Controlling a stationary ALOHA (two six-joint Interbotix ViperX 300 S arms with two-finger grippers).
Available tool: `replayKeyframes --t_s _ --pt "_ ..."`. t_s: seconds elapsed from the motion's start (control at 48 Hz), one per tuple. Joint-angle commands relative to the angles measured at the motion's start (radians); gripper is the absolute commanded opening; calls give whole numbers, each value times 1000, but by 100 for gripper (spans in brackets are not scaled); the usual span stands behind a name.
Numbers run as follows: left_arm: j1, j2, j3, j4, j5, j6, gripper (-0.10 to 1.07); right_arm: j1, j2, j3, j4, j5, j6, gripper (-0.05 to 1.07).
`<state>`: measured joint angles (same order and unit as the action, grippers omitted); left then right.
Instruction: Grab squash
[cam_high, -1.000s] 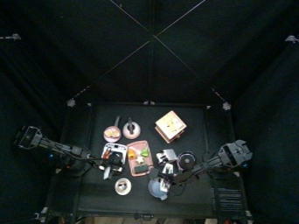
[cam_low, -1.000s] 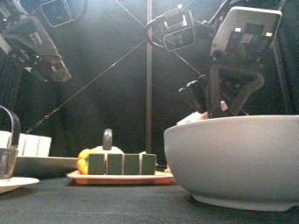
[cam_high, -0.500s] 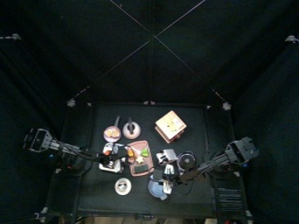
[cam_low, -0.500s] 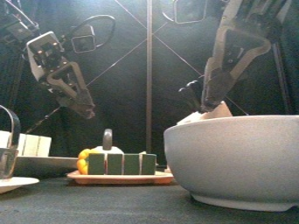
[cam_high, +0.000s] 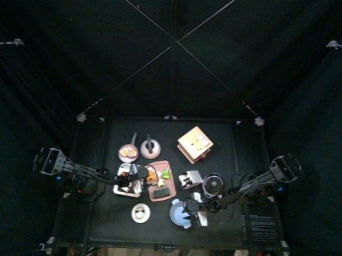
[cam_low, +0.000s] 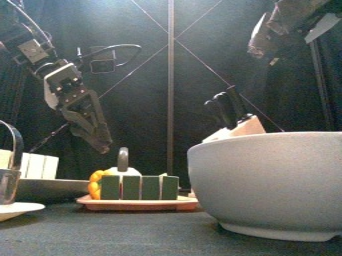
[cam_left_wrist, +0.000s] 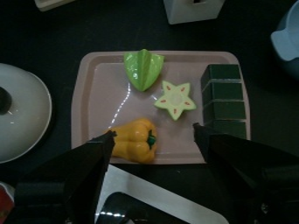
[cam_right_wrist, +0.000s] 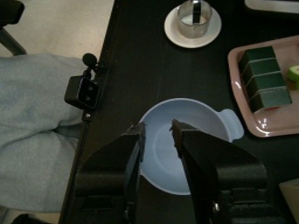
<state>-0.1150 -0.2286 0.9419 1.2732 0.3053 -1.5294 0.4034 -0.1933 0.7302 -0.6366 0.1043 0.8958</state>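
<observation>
1. Squash (cam_left_wrist: 136, 142): orange-yellow, lobed, lying on the pink tray (cam_left_wrist: 103, 87) near its edge; it sits just ahead of the left gripper (cam_left_wrist: 152, 149), between the two fingertips and touching neither.
2. Left gripper: jaws spread wide, nothing held; hangs above the tray.
3. Green pepper piece (cam_left_wrist: 143, 67): on the same tray, well beyond the fingertips.
4. Star-shaped slice (cam_left_wrist: 177, 98): pale yellow, just past the squash.
5. Dark green blocks (cam_left_wrist: 226, 94): a row along the tray's side, ahead of one finger.
6. Right gripper (cam_right_wrist: 156, 131): jaws a narrow gap apart, empty, over the light blue bowl (cam_right_wrist: 176, 162).
</observation>
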Motion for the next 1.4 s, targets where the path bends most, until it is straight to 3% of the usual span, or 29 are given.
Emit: replayKeyframes --t_s 0.0,0.458,0.75,1.375 --pt "31 6 -14 12 -2 2 103 -26 -51 23 -28 -41 2 72" --pt "199 97 -12 23 -135 8 103 -25 -120 89 -94 -86 5 72" --pt "213 130 -8 43 -241 49 103 -21 -140 110 -84 -87 11 72" --pt "262 183 -15 38 -291 63 103 -29 -118 110 -84 -87 11 72"
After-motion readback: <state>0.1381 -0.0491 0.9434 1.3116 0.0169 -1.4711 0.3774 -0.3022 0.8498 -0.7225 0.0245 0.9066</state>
